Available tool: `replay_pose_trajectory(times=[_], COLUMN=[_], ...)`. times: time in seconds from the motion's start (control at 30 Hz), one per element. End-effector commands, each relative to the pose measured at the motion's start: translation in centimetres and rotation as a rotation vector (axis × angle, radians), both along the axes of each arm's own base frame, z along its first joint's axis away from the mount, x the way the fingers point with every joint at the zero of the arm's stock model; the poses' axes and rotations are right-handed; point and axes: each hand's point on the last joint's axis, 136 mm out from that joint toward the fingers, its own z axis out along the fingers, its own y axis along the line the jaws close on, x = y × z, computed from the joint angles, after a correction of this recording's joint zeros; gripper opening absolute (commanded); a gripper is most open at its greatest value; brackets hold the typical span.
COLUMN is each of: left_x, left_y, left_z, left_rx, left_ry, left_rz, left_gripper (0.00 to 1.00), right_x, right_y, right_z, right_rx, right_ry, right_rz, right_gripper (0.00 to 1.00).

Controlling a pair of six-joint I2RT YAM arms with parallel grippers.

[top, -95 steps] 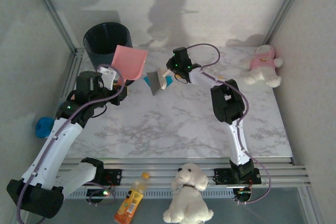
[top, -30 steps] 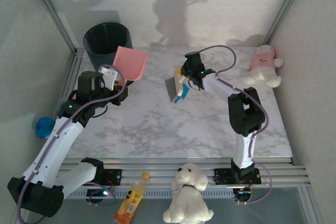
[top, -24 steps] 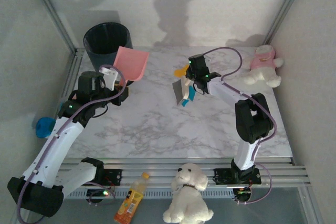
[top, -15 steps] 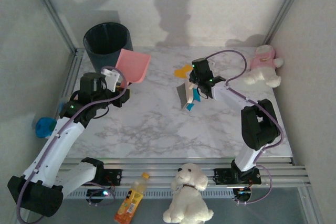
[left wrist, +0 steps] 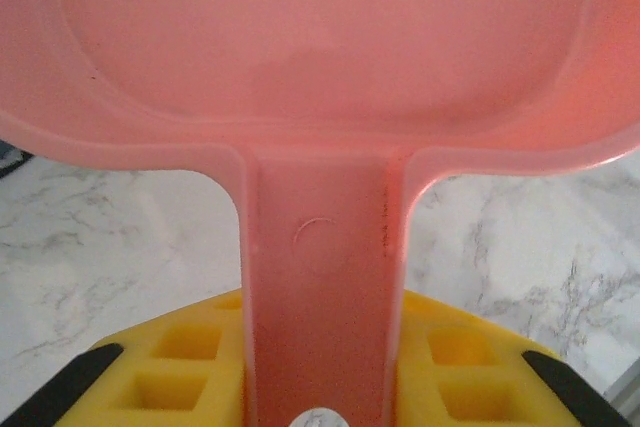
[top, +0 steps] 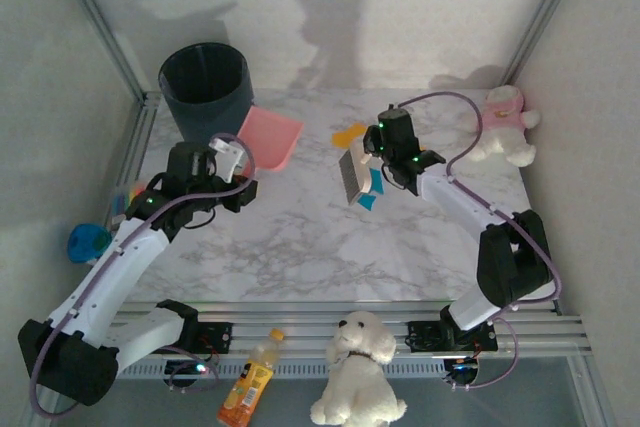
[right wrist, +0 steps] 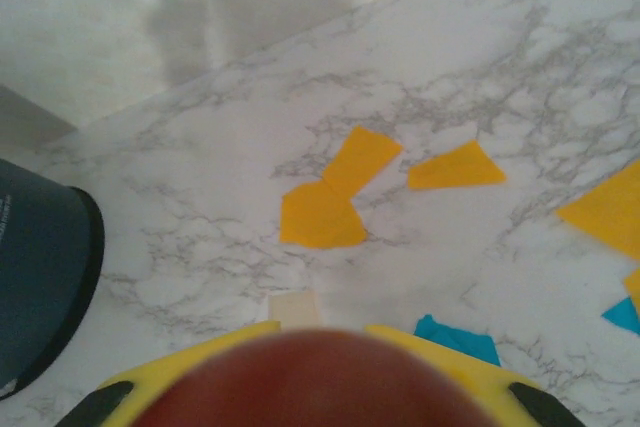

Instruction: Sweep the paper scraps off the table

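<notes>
A: Starting from above: gripping what on the left?
B: Pinching the handle of the pink dustpan (top: 272, 135) with the left hand (top: 236, 150), toward the far left of the surface (top: 300, 247), just beside the dark bin (top: 205, 82).
A: And on the right?
B: Squeezing a brush (top: 350, 177) in the right hand (top: 368, 159), over the middle of the surface. Seeing paper scraps (top: 348, 134) lying just beside that brush: orange on the far side, teal on the near side. Also noticing a plush toy (top: 500, 122) sitting at the far right corner.
A: Moving on to the left wrist?
B: Looking straight along the pink handle, with yellow fingers (left wrist: 180, 372) pressing on it from both sides and the pan spreading wide above. Glimpsing marbled surface on either side of the handle.
A: Finishing with the right wrist?
B: Seeing yellow fingers (right wrist: 190, 367) closing on a blurred reddish rounded shape at the near edge; not managing to tell what exactly. Finding scraps scattered on the surface beyond: three orange ones near each other in the middle, more orange at the right edge, teal bits nearer. Catching the bin's rim at the left.
</notes>
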Motion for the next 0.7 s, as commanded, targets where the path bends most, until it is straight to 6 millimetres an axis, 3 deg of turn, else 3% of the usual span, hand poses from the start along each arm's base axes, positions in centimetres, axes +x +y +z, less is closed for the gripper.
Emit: replay_pose_trajectory(times=[0.0,0.17,0.43,0.67], left_x=[-0.9,-1.3,-2.4,-2.3], left_y=[-1.3,-2.4,-4.1,-4.6], left_z=[-1.1,-2.7,-6.9,-9.9], left_rx=[0.030,0.075,0.218,0.321], left_ry=[0.011,0.043,0.149,0.218], left_rz=[-0.087,-0.148,-0.265,-0.309], left_gripper=[0.00,0.00,0.00,0.00], right_x=[-0.1,-0.6,-1.4,-1.6], right_y=[-1.6,-4.4,-9.0,-10.7], right_z=[2.2,2.0,0.9,0.6], right_rx=[-0.054,-0.169,-0.202,-0.260], right_ry=[-0.070,-0.063,-0.049,-0.058], right_rz=[-0.018,-0.071,-0.148,-0.152], right_gripper=[0.00,0.00,0.00,0.00])
